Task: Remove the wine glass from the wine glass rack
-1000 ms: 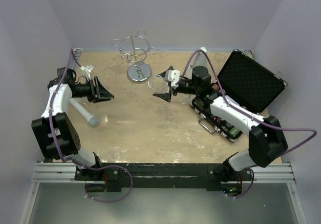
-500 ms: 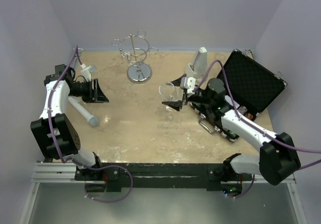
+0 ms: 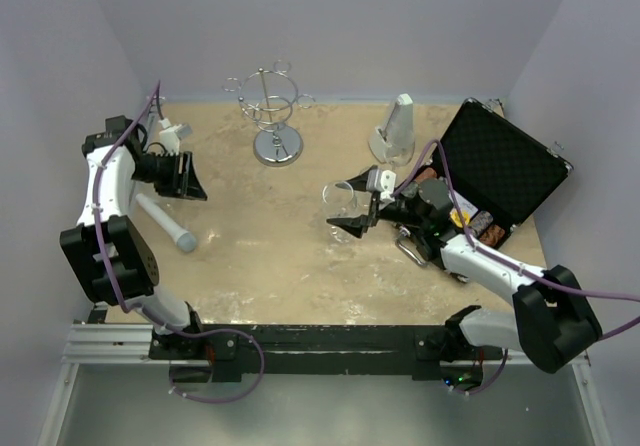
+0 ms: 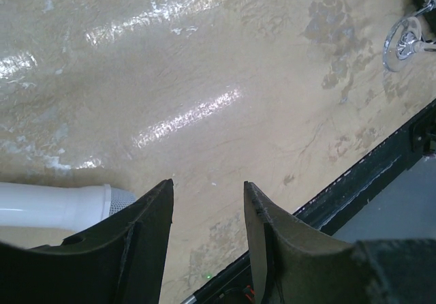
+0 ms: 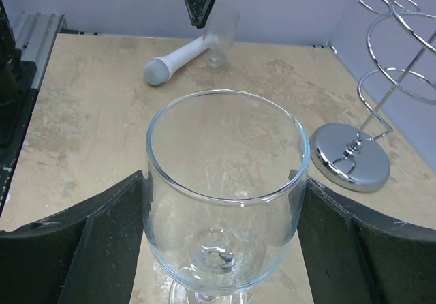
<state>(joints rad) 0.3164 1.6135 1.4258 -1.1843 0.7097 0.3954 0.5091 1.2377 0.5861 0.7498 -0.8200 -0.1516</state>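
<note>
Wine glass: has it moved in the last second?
Yes. In the right gripper, the wine glass has moved away from the wine glass rack, toward the near side and slightly right in the top view.

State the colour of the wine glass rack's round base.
Shiny mirror-like silver chrome disc base; clearest in the right wrist view.

No legible text, labels, numbers in any view (items in black case [image 3: 500, 166] too small).

Beige table [image 4: 204, 79], left end effector [image 4: 208, 183] fingers apart above it, white cylinder [image 4: 51, 205] beside one finger
</note>
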